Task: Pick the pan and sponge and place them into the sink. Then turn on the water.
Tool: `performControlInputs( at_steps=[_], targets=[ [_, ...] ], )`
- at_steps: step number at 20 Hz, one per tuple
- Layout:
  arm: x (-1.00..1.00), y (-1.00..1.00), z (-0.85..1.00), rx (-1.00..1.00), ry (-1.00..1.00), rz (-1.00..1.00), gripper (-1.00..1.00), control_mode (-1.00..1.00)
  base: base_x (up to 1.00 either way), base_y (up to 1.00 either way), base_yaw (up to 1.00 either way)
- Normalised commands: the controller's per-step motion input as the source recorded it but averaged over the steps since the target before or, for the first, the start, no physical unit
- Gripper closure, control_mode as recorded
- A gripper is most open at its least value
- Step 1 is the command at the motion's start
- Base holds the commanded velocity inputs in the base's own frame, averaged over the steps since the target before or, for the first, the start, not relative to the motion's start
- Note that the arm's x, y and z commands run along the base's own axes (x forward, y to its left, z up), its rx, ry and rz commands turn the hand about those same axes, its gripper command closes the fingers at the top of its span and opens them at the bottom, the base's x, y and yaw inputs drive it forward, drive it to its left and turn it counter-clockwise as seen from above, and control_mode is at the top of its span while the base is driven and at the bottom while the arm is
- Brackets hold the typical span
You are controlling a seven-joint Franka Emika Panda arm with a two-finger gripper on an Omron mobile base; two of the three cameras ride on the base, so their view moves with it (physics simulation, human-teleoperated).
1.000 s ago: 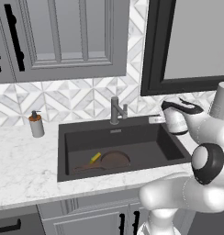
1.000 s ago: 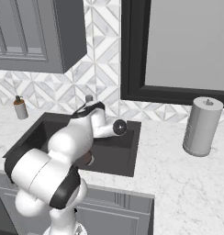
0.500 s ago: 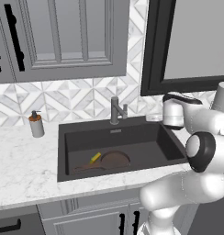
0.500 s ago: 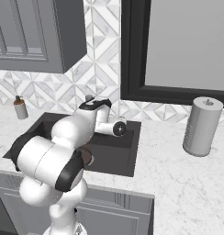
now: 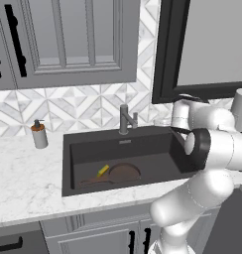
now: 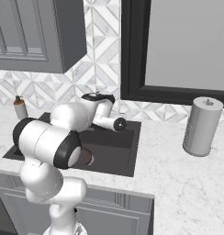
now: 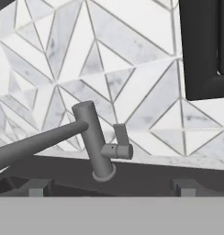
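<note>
The dark brown pan (image 5: 122, 173) lies on the floor of the black sink (image 5: 118, 149), its thin handle pointing left. The small green and yellow sponge (image 5: 103, 170) rests against the pan's left rim. The grey faucet (image 5: 125, 119) stands at the sink's back edge and no water runs from it. My gripper (image 5: 165, 121) hovers over the sink's back right corner, to the right of the faucet and pointing at it. In the hand view the faucet (image 7: 93, 137) stands straight ahead with its lever (image 7: 120, 141) on the right, and my gripper (image 7: 111, 187) is open and empty.
A soap dispenser (image 5: 39, 135) stands on the marble counter left of the sink. A paper towel roll (image 6: 203, 126) stands on the counter to the right. A dark window frame (image 5: 160, 54) and tiled backsplash rise behind the faucet. Grey cabinets hang above the counter's left side.
The arm's elbow has risen and swung left. The hand has moved slightly left and up toward the faucet. Pan and sponge have not moved.
</note>
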Motion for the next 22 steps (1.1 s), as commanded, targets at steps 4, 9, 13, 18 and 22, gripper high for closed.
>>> performControlInputs(
  at_steps=[4,9,13,18,22],
  targets=[
    [0.15,0.0,0.0,0.0,-0.05,0.0,-1.0,-1.0,0.0,0.0,0.0],
    [0.08,0.14,0.0,0.0,-0.03,0.0,-1.0,-1.0,0.0,0.0,0.0],
    [0.17,0.11,0.0,0.0,0.0,0.0,-1.0,-1.0,0.0,0.0,0.0],
    [0.32,0.01,0.0,0.0,0.0,0.0,-1.0,-1.0,0.0,0.0,0.0],
    [0.28,0.04,-0.02,0.0,0.0,0.0,-1.0,-1.0,0.0,0.0,0.0]
  ],
)
